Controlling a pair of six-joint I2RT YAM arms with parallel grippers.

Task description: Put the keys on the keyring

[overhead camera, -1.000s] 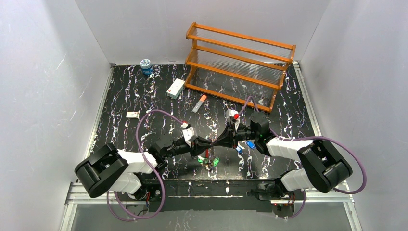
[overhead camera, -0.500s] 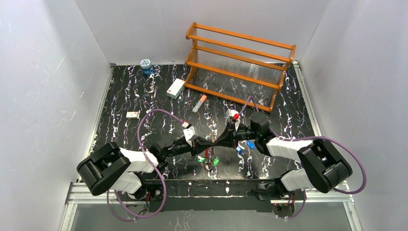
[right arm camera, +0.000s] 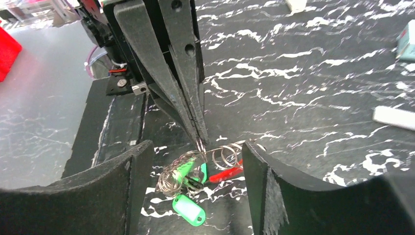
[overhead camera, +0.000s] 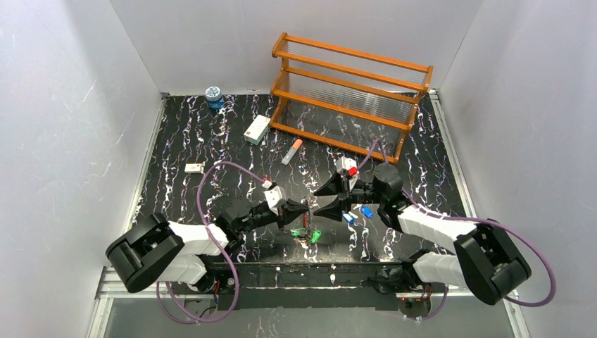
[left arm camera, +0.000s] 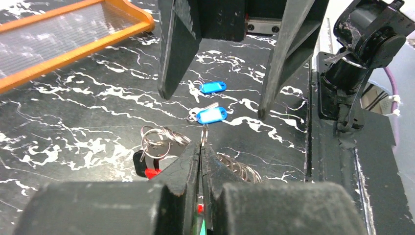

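Your left gripper [left arm camera: 200, 145] is pinched shut on the keyring [right arm camera: 226, 155] — green keys [right arm camera: 188, 208] dangle just beneath its tips. Your right gripper [overhead camera: 316, 200] gapes wide, holding nothing, with the blue keys [left arm camera: 211, 115] just under it. Steady the ring — grasp it with your right gripper.

Seen from above, we cannot separate the keyring [overhead camera: 302, 230] from the keys [overhead camera: 316, 236]. At the left wrist, the left gripper [left arm camera: 201, 146] hides most green keys from us.
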